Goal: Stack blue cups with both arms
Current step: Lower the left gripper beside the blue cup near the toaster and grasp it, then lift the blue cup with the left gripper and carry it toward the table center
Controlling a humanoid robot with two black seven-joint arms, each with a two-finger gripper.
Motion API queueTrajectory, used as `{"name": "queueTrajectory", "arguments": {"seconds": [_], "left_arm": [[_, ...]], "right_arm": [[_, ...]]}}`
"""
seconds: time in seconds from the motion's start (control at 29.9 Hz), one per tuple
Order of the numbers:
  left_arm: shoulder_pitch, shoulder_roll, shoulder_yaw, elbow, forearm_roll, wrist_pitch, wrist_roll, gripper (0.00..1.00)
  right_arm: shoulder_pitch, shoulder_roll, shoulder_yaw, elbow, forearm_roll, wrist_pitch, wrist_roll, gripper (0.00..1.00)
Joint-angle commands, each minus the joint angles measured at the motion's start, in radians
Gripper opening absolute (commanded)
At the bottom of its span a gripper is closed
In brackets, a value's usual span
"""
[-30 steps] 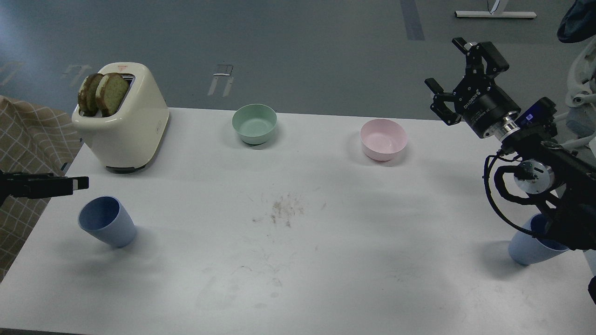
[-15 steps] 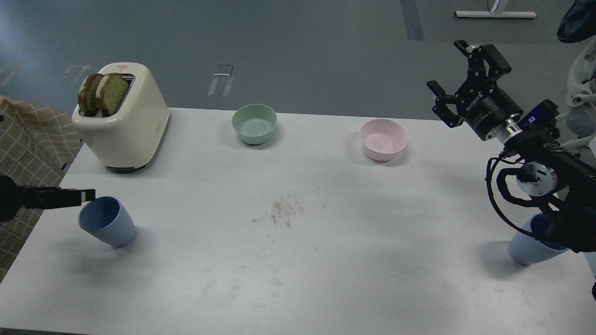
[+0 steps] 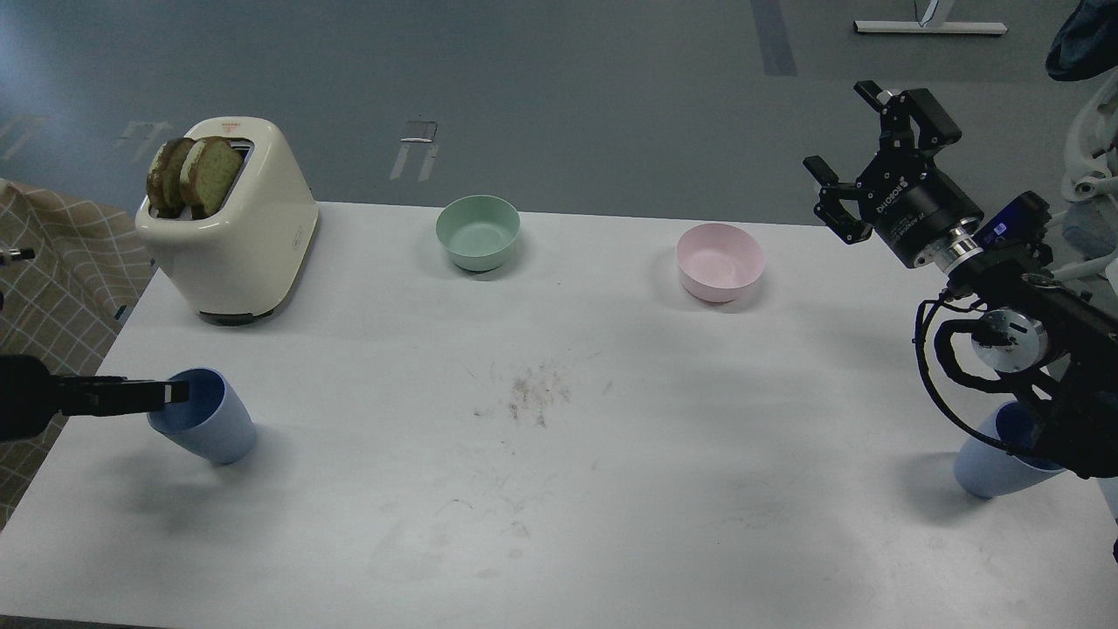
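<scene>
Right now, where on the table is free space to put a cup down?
The widest bare patch is the middle of the table, between the left blue cup and the right blue cup, in front of the mint bowl and pink bowl. The toaster crowds the far left corner.

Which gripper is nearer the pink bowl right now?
Right. The right gripper hangs raised above the table's far right edge, jaws open, up and to the right of the pink bowl. The left gripper is across the table at the left blue cup.

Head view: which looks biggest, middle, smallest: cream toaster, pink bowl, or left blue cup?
1. Cream toaster with bread slices, clearly largest.
2. Round pink bowl and left periwinkle-blue plastic cup: they look alike, and the cup sits nearer the camera, so unranked.
</scene>
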Motion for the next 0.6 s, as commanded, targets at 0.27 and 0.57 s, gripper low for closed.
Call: {"name": "queueTrajectory", "arguments": {"seconds": [0.27,0.57], "left_arm": [[0.027,-0.014,0.000,0.020,0.008,0.007,0.000,0.33],[0.030,-0.025,-0.002,0.022,0.101,0.031,0.000,0.00]], "right_arm": [[-0.004,0.003,0.000,0.000,-0.014,0.000,0.000,1.00],[-0.004,0.003,0.000,0.000,-0.015,0.000,0.000,1.00]]}}
